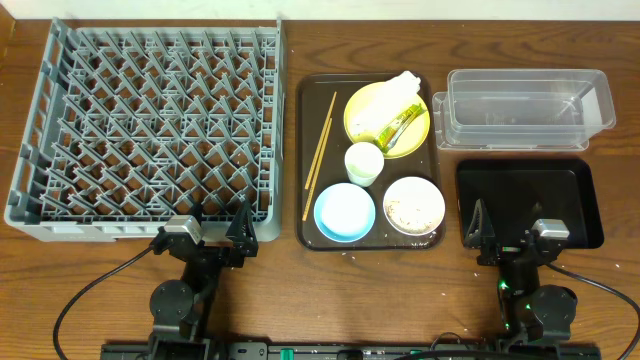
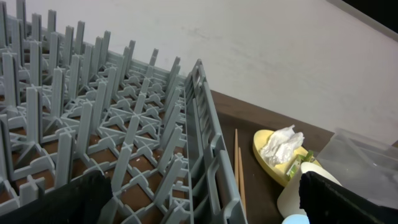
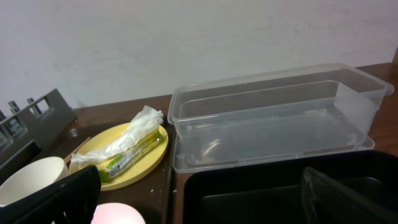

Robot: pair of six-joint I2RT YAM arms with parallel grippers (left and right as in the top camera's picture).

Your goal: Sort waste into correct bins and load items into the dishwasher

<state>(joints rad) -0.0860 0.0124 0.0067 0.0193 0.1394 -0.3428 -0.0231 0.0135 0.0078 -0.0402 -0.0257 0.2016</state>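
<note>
Right now the left gripper [image 1: 218, 228] hovers with its jaws spread wide and nothing between them, at the near edge of the grey dish rack [image 1: 150, 130]. The right gripper [image 1: 505, 232] is spread just as wide and holds nothing, over the near-left corner of the black tray [image 1: 575, 200].

The rack's pegs stand bare, as do the black tray and the clear tub [image 1: 520, 105] just beyond it. Between the rack and the bins lies the brown serving tray [image 1: 303, 120], which carries everything else. At its far end the yellow plate [image 1: 365, 105] holds the crumpled napkin [image 1: 400, 90] with the green-yellow wrapper [image 1: 400, 127] just beside it. The small white cup [image 1: 364, 162] stands just nearer. At the near end the blue bowl [image 1: 345, 212] sits to the left of the white bowl [image 1: 414, 205], which holds the beige crumbs [image 1: 405, 212]. The chopsticks [image 1: 320, 150] lie along the tray's left side.

Only the overhead view shows the crumbs. The left wrist view shows the plate from the side, with the napkin heaped on it. The right wrist view shows the tub's see-through walls.

Counted: two grippers, two bowls, two chopsticks, and one each of plate, cup, napkin, wrapper, rack, tub, black tray and serving tray.
</note>
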